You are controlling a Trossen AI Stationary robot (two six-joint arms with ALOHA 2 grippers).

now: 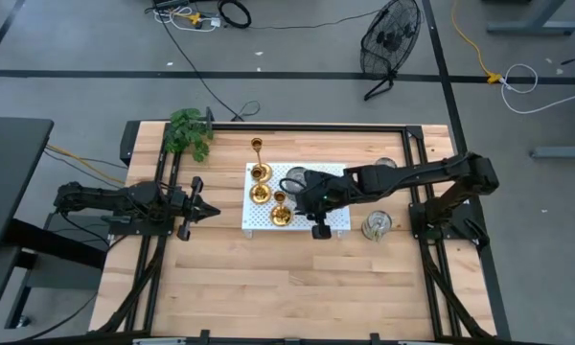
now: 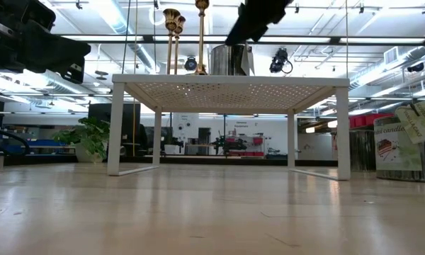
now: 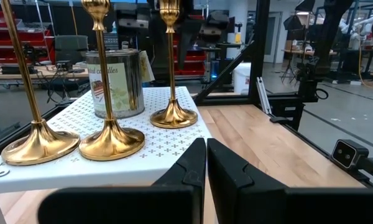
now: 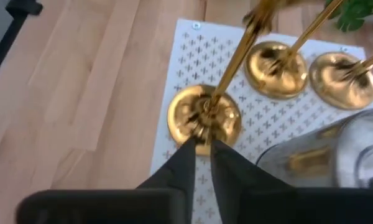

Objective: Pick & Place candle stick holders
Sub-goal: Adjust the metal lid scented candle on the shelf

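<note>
Right gripper [image 4: 202, 148] is pinched narrow beside the candle stick holder [image 4: 205, 115] nearest the white rack's [image 4: 186, 56] edge. Holder stands upright, stem pointing straight up.

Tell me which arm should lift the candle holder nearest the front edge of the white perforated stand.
The right. Its gripper is over the white stand with the fingers pinched empty beside the stem of the front candle holder. The left gripper sits shut off the stand's side, over bare wood, holding nothing.
</note>
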